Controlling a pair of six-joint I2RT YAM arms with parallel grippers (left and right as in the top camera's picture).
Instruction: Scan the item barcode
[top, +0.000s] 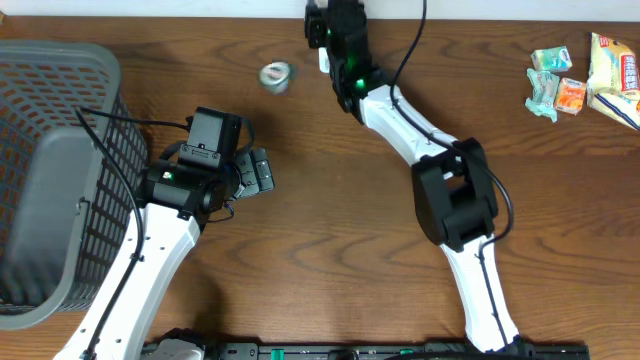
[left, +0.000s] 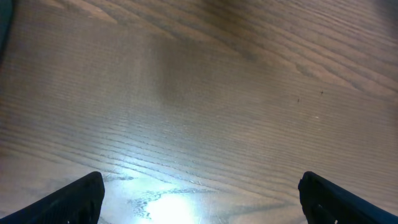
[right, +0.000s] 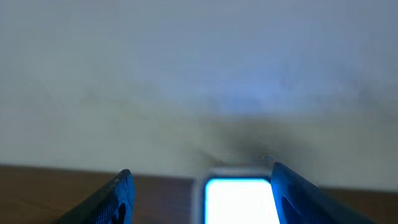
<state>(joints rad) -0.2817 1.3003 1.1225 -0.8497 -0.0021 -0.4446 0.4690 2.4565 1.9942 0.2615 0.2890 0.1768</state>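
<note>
Left of the round item (top: 275, 76) sits a mesh basket (top: 106, 165).

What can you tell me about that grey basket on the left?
The basket is grey, seemingly plastic, with lattice walls and a rounded rim. It stands upright at the left end of the wooden table, partly cut off by the picture's edge. Inside shows a smooth, lighter grey surface, no goods visible. A thin black cable crosses its right wall.

Counted one grey basket (top: 60, 180) and one small round tin (top: 275, 76) on the counter (top: 330, 250). Saw two arms, a left arm (top: 165, 240) and a right arm (top: 455, 195). Made out roughly four overlapping snack packets (top: 580, 80).
</note>
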